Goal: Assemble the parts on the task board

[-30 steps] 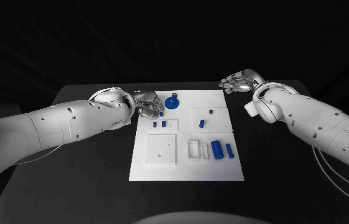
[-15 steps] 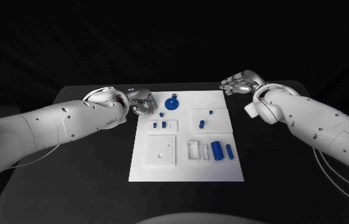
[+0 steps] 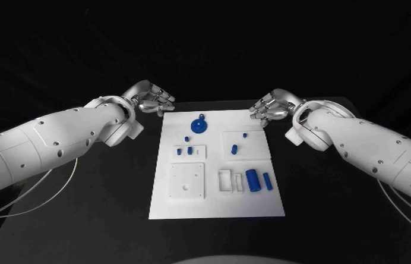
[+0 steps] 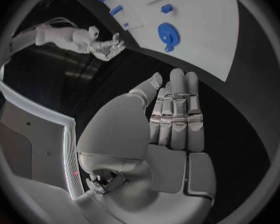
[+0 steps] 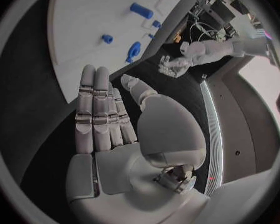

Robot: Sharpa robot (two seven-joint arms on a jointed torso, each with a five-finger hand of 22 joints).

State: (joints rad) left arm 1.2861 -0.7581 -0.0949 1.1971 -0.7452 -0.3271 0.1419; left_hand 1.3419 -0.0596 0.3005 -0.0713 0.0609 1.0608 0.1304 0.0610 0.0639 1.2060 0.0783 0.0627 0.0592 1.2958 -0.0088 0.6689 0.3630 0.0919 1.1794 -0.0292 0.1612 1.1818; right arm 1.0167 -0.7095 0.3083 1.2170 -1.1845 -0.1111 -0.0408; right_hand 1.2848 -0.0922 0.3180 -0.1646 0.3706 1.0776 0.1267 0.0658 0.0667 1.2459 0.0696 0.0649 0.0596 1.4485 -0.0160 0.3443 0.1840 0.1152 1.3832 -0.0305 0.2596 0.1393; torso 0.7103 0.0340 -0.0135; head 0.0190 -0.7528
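While both arms hang back from the work, the scene reads as follows.
Left hand: the left hand (image 3: 152,101) has lifted away from the board's far-left part, where it hovered a second ago; fingers straight, holding nothing.
Right hand: the right hand (image 3: 271,106) has edged in to the far-right corner, flat and unladen.
Task board: the task board (image 3: 218,204) lies mid-table between the arms.
Parts: the round blue part (image 3: 199,125) and large blue cylinder (image 3: 253,179) rest untouched.
Meaning: assembly seems unstarted; a pick likely comes next.
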